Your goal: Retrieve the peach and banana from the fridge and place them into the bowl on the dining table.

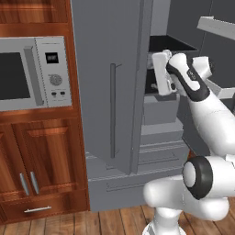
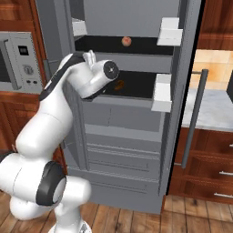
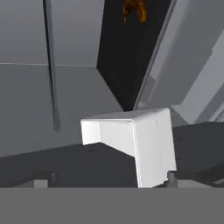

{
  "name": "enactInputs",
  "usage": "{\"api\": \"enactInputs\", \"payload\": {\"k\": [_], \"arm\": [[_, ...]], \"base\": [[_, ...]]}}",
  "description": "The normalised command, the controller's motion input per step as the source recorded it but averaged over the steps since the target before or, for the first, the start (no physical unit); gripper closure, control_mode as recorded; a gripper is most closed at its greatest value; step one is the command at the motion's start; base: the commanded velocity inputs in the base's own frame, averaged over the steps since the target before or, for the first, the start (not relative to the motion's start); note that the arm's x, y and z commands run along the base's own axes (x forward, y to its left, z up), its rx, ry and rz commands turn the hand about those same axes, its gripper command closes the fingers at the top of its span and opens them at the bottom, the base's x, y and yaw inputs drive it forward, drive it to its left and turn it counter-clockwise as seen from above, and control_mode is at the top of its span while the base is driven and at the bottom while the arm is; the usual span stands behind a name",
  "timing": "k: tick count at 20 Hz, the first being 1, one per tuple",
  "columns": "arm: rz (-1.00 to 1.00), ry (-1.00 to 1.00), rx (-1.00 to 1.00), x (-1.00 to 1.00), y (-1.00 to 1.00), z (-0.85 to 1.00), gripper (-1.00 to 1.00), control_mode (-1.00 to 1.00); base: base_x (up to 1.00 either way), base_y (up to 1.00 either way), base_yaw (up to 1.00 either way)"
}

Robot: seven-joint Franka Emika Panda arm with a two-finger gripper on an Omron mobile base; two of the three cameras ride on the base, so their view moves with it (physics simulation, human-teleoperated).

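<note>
We are finding the fridge (image 2: 132, 136) standing with both doors swung open, and the gripper (image 2: 92, 58) reaching in at the left edge of the cavity with its jaws standing wide and holding nothing. The peach (image 2: 126, 41) is resting on the upper black shelf (image 2: 145, 45), near the middle of it and well back from the front edge. From the gripper it is lying up and to the right, one shelf above the level the wrist is working at. On the lower shelf (image 2: 141, 86) we are seeing a brownish-orange object (image 2: 119, 84), just right of the wrist; in the hand view it is appearing as a curved orange-brown shape (image 3: 134, 10) far ahead, and we are judging it to be the banana, though too small to confirm. A white door bin (image 3: 131, 144) is sitting close before the fingertips. In our judgement, the lower object is the nearer target; the peach calls for a lift first.
</note>
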Motion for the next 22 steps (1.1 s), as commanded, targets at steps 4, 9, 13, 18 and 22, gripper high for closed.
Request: {"api": "enactInputs", "payload": {"k": [4, 9, 13, 18, 22], "arm": [[0.25, 0.00, 0.00, 0.21, 0.45, 0.00, -1.00, -1.00], [0.26, 0.00, 0.00, -0.04, 0.94, -0.05, -1.00, -1.00], [0.30, -0.01, -0.07, -0.57, 1.00, -0.13, -1.00, -1.00], [0.31, -0.01, -0.11, -0.99, 1.00, -0.01, -1.00, -1.00], [0.22, -0.05, -0.11, -0.99, 0.90, 0.00, -1.00, -1.00]], "base": [[0.00, 0.00, 0.00], [0.00, 0.00, 0.00], [0.00, 0.00, 0.00], [0.00, 0.00, 0.00], [0.00, 0.00, 0.00]]}}
